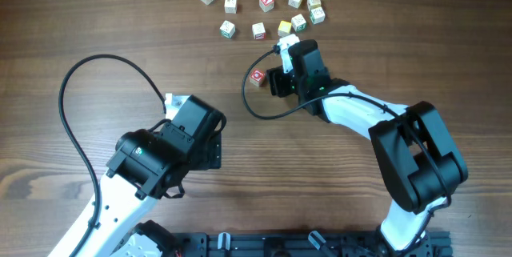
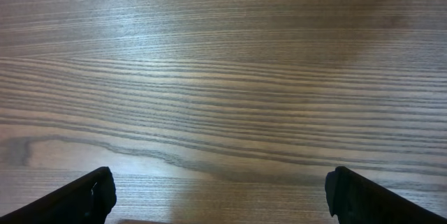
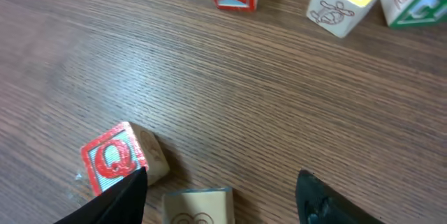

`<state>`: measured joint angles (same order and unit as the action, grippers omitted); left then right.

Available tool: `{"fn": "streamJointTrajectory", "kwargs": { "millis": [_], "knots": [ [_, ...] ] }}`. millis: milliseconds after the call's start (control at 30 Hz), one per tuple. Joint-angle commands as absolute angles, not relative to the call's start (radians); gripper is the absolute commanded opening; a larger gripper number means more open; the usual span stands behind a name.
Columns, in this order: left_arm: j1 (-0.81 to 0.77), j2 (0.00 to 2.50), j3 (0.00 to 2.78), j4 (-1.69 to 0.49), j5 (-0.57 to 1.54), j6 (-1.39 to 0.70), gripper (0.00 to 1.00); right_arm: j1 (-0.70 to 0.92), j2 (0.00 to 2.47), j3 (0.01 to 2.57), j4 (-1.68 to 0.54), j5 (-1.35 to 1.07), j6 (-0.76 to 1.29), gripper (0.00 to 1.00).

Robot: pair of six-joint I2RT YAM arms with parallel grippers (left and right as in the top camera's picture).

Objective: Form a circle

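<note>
Letter cubes [image 1: 266, 2] lie scattered across the far desk [image 1: 96, 17], the right hand [image 3: 220, 177] parted and gripping nothing, a pale cube [image 3: 199, 206] between its fingers beside the Q cube [image 3: 115, 158], left hand [image 2: 223, 203] wide open, empty.

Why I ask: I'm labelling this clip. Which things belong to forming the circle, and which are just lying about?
Job:
- letter cubes, loosely grouped, no ring yet
- Q cube, apart from the group
- ringed cube, between the open jaws of the right end effector

Lying about:
- cable
- left end effector, open over bare table
</note>
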<state>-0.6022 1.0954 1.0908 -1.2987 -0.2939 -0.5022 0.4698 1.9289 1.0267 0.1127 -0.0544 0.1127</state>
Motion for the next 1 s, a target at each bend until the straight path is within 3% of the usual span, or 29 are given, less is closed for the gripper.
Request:
{"fn": "streamJointTrajectory", "kwargs": {
  "millis": [0, 100, 333, 533, 967],
  "knots": [
    [-0.598, 1.089, 1.086, -1.299, -0.307, -0.505, 1.00, 0.447, 1.893, 1.051, 0.098, -0.011, 0.205, 0.53],
    [-0.598, 1.089, 1.086, -1.299, -0.307, -0.504, 1.00, 0.411, 1.872, 1.051, 0.059, -0.011, 0.288, 0.30],
    [-0.598, 1.089, 1.086, -1.299, -0.307, -0.504, 1.00, 0.366, 1.868, 1.051, -0.024, -0.036, 0.396, 0.08],
    [-0.598, 1.088, 1.086, -1.299, -0.307, -0.504, 1.00, 0.367, 1.868, 1.045, -0.052, -0.103, 0.413, 0.04],
    [-0.598, 1.089, 1.086, -1.299, -0.307, -0.505, 1.00, 0.383, 1.877, 0.999, -0.113, -0.052, 0.717, 0.04]
  ]
}}
